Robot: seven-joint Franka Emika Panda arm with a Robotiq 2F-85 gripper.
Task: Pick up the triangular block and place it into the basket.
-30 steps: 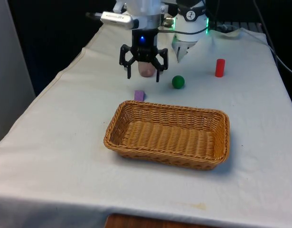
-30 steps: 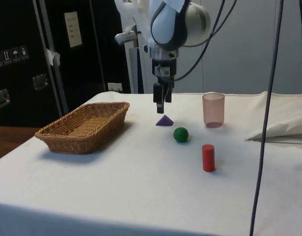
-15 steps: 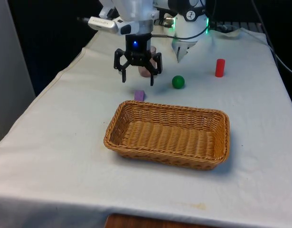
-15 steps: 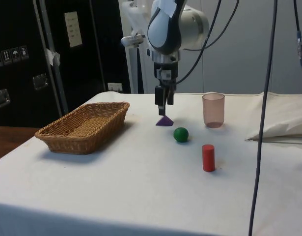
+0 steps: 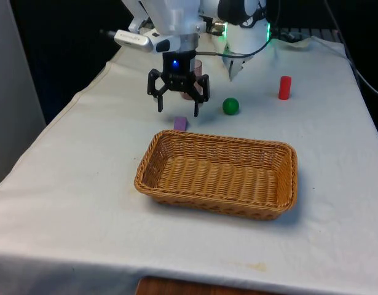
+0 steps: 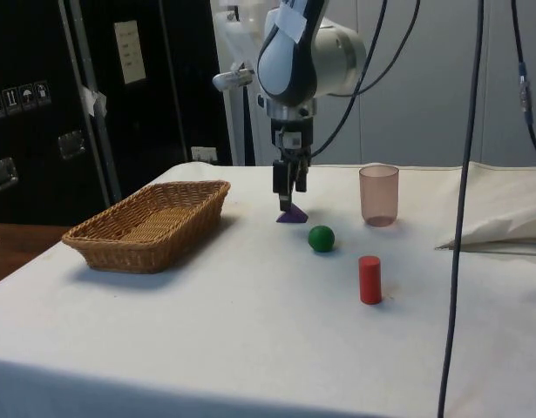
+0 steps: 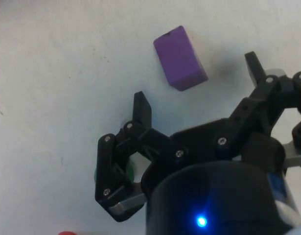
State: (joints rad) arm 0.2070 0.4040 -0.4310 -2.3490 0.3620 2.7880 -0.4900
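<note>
Gripper point(image 5: 177, 107) sits upper centre-left of the front view, pointing down over the cloth, jaws spread wide apart w/ nothing between them. In the wrist view both black fingers point(image 7: 141, 108) are splayed well apart, bare white cloth in the gap.

Purple triangular block point(image 5: 180, 123) lies on the table just below the gripper in the front view, approx. under the gap between the fingertips, not touched. It's just beyond the basket's far rim, near that rim's end toward the front view's left. Side view: block point(image 6: 292, 214) centre frame, point up, flat on the cloth, gripper point(image 6: 288, 201) tips right above its apex; can't tell if there's contact from that angle. Wrist view shows the block point(image 7: 179, 58) as a purple wedge lying clear of both fingers.

Wicker basket point(image 5: 219, 203) takes the middle of the front view, inside bare. In the side view it's at mid-left point(image 6: 119, 246), well apart from the block.

Other bits: green ball point(image 5: 230, 106) near the gripper toward the front view's right; red cylinder point(image 5: 284, 87) upright, upper right of that frame; pink translucent cup point(image 6: 378, 195) upright, right of centre in the side view, behind the ball point(image 6: 321, 238).
</note>
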